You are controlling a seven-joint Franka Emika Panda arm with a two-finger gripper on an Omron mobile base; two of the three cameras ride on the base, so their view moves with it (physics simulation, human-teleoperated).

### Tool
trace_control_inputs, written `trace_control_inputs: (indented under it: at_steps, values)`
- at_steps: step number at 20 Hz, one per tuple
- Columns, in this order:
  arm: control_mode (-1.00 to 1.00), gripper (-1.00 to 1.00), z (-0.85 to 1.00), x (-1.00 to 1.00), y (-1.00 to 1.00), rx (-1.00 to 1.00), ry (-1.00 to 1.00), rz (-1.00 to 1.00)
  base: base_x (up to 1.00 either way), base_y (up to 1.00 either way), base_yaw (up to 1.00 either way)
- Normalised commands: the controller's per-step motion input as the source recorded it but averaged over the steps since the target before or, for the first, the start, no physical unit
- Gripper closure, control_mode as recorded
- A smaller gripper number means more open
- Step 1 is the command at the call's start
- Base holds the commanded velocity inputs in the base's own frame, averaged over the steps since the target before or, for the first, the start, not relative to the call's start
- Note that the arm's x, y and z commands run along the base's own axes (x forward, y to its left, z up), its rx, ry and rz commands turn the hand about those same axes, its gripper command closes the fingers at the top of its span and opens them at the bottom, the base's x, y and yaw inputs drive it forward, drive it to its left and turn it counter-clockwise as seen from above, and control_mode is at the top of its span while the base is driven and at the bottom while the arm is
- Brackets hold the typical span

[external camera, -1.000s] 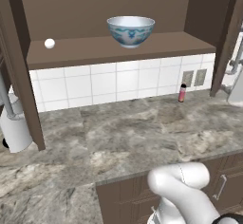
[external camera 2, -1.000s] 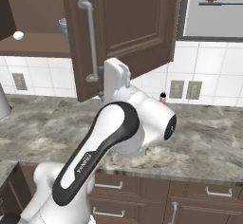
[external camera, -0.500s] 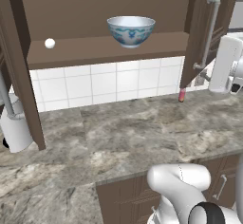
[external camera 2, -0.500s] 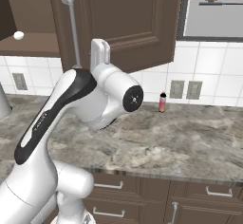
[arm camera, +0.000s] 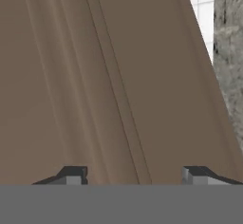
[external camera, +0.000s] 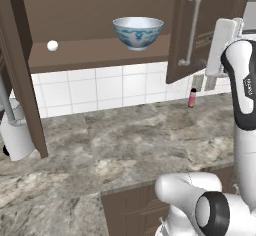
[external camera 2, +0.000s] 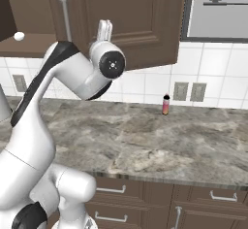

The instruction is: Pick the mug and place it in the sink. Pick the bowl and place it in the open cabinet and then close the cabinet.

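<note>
Gripper (arm camera: pixel 130 176): fingers spread, nothing held | cabinet door (arm camera: pixel 95 76): panelled face seen directly ahead of both fingertips | bowl (external camera: pixel 138 32): shown resting on the cabinet shelf (external camera: pixel 100 52)

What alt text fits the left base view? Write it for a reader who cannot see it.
A white bowl with blue pattern sits on the shelf of an open brown cabinet, beside a small white ball. The white robot arm presses against the half-swung right door. A slim red bottle stands on the grey stone counter.
</note>
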Motion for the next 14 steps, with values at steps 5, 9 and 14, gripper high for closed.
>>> trace_control_inputs:
  at_steps: [5, 9, 14]
  values:
    - [-1.0, -1.0, -0.06, 0.89, 0.12, 0.0, 0.0, -0.23, 0.0, 0.0, 0.0]
    - [-1.0, -1.0, -0.09, 0.99, 0.05, 0.0, 0.0, -0.15, 0.0, 0.0, 0.0]
    - [-1.0, -1.0, -0.07, 1.0, 0.0, 0.0, 0.04, -0.05, 0.0, 0.0, 0.0]
